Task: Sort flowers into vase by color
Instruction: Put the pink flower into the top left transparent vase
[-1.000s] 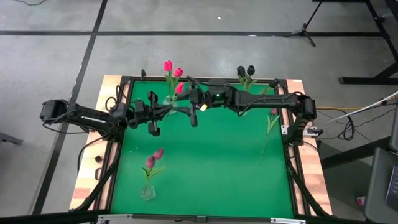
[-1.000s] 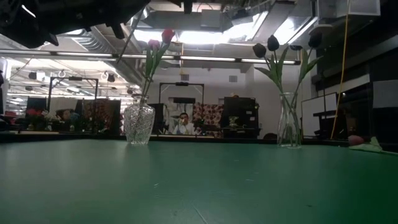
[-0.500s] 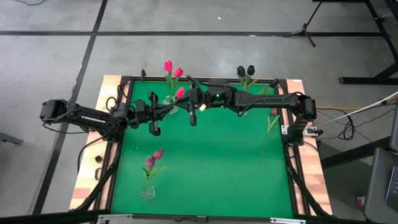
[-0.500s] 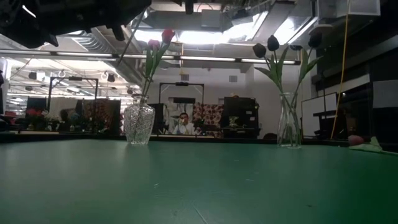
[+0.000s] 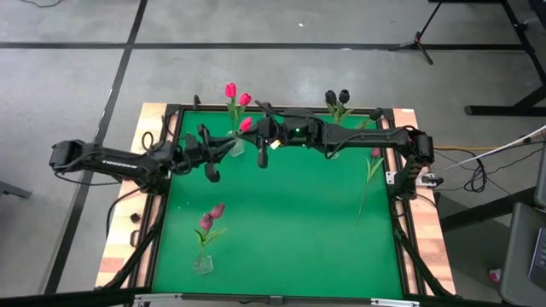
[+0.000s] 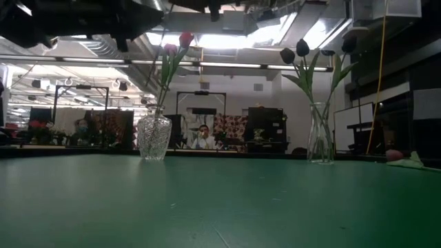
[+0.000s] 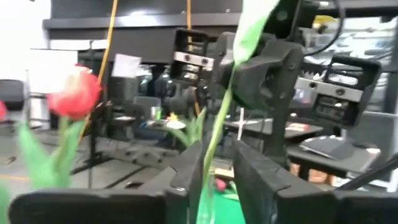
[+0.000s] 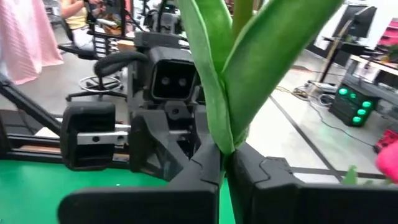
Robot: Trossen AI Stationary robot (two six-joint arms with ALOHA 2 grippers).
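Left gripper (image 5: pixel 211 159) has eased off the tulip (image 5: pixel 246 125).

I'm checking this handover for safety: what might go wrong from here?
The stem of the flower lies between the fingers of the open left end effector while the right end effector is shut on it; a crooked retreat may tug it loose. The vase stands close by both arms with two flowers in it, so a low swing might tip it.
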